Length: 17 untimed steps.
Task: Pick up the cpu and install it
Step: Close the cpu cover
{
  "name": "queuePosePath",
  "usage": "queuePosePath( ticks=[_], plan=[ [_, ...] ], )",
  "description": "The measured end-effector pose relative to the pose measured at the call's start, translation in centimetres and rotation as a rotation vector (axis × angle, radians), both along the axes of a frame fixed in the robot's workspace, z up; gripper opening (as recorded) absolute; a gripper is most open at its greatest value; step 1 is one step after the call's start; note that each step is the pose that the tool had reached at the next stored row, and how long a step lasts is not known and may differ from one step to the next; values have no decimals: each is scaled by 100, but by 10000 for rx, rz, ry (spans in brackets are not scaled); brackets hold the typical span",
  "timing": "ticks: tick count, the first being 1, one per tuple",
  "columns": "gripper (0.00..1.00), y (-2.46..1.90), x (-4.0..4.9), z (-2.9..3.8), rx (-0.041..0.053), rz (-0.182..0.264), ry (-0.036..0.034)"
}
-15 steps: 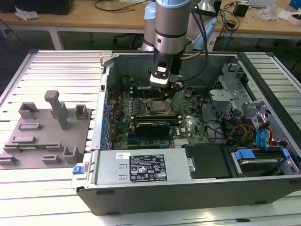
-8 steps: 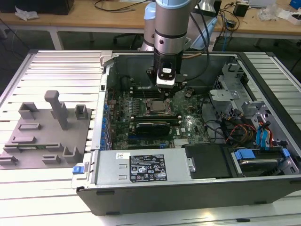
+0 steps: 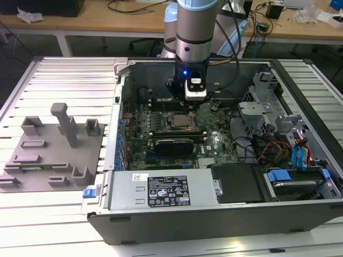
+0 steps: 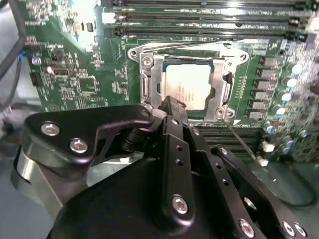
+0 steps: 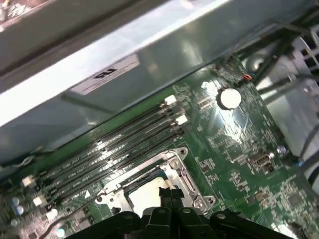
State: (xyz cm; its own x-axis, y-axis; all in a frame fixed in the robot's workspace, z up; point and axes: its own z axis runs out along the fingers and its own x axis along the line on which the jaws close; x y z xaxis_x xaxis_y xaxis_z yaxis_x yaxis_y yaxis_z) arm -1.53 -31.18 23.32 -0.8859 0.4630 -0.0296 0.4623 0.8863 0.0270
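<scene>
**End effector over the socket, cpu lying in the frame**

I'm looking into the open computer case (image 3: 214, 225), which is lying on the slatted worktop (image 3: 64, 80). The arm is reaching straight down into it. The end effector (image 3: 188, 108) is hanging over the green motherboard (image 3: 214, 142), right above the socket.

In the second wrist view the cpu (image 4: 192, 84) is lying flat inside the metal socket frame (image 4: 149, 74), with its silvery top facing up. The black tip of the end effector is sitting at the edge of the chip. I can't tell whether it's touching the chip or just clearing it.

In the first wrist view I'm seeing the fingertips (image 5: 164, 192) pressed together, with no gap and nothing gripped between them. The end effector is carrying nothing.

The rows of memory slots (image 5: 114, 144) are running alongside the socket, and a round coin battery (image 5: 229, 98) is shining further across the board.

Out on the worktop, on the exterior view's left, the grey fixture (image 3: 48, 155) is sitting well apart from the arm.
</scene>
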Motion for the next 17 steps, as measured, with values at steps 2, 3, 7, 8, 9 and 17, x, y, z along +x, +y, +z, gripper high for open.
queuePosePath(
  ticks=[2,3,7,8,9,17],
  plan=[
    [11,0,0,-4,0,822,-1],
    [11,0,0,-5,0,1072,0],
    [11,0,0,-13,-17,2397,2],
    [11,0,0,-16,-33,2806,5],
    [11,0,0,-18,-45,3007,8],
    [11,0,-1,-23,-495,4753,225]
  ],
)
